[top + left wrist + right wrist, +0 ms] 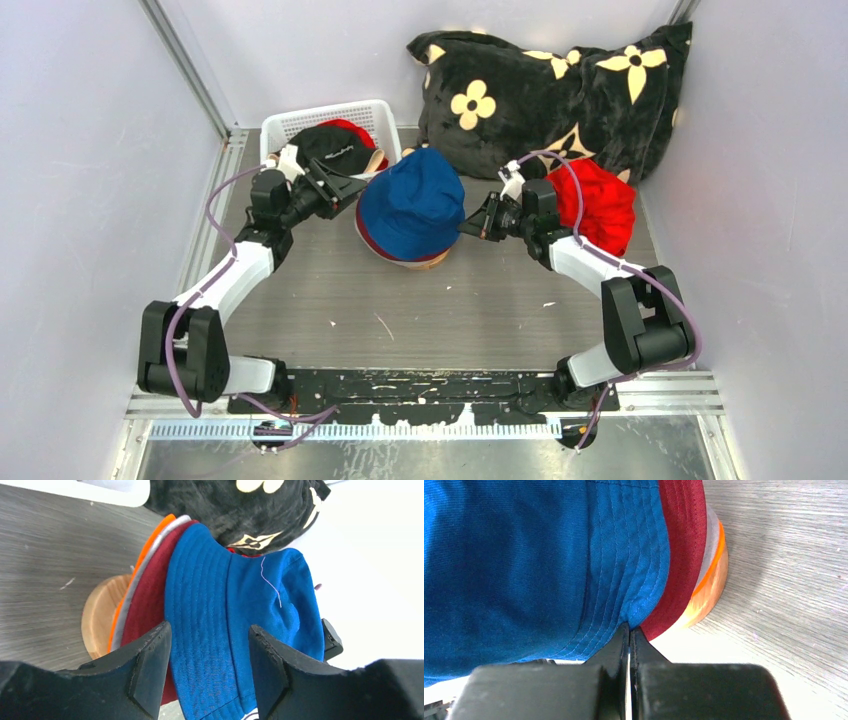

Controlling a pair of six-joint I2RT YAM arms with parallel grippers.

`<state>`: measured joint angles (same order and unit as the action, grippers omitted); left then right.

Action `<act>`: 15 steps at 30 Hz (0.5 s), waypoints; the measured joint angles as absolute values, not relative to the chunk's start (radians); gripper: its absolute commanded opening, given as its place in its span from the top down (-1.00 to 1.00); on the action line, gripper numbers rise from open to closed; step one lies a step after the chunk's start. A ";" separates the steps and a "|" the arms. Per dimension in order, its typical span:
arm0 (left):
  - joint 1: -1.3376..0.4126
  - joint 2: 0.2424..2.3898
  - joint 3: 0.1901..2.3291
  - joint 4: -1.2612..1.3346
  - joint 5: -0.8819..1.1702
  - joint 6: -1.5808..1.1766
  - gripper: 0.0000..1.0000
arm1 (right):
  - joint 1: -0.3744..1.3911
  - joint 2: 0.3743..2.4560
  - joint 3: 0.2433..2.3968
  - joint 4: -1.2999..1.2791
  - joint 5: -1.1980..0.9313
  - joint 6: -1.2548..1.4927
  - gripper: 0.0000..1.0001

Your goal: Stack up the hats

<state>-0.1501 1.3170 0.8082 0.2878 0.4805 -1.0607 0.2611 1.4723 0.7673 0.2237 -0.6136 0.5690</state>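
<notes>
A blue hat (410, 205) sits on top of a stack on the wooden stand (100, 615). Under it lie the dark red hat (147, 600), the grey hat (150, 555) and the orange hat (147, 550). My left gripper (352, 190) is open at the stack's left side, and the blue hat's brim (210, 630) lies between its fingers. My right gripper (468, 225) is at the right side, shut on the edge of the blue brim (624, 580). A black hat (335, 145) lies in the white basket (300, 120). A bright red hat (597, 205) lies behind the right arm.
The black cushion with cream flowers (540, 90) fills the back right, close behind the stack. The basket stands at the back left with some red fabric (358, 128) behind the black hat. White walls close in both sides.
</notes>
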 measured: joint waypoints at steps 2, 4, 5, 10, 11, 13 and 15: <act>-0.150 1.335 0.808 0.305 0.511 -1.083 -0.16 | 0.262 1.472 0.767 0.224 -0.612 0.568 0.99; -0.150 1.343 0.808 0.311 0.531 -1.098 -0.16 | 0.262 1.472 0.767 0.224 -0.611 0.566 0.99; -0.150 1.345 0.808 0.314 0.541 -1.101 -0.16 | 0.262 1.472 0.767 0.224 -0.611 0.566 0.98; -0.150 1.350 0.808 0.316 0.565 -1.104 -0.16 | 0.262 1.472 0.767 0.224 -0.611 0.565 0.99; -0.150 1.352 0.808 0.315 0.569 -1.103 -0.16 | 0.262 1.472 0.767 0.224 -0.611 0.565 0.99; -0.150 1.356 0.808 0.312 0.573 -1.102 -0.16 | 0.262 1.472 0.767 0.224 -0.611 0.564 0.99; -0.149 1.358 0.808 0.307 0.576 -1.100 -0.16 | 0.262 1.472 0.767 0.224 -0.611 0.562 0.99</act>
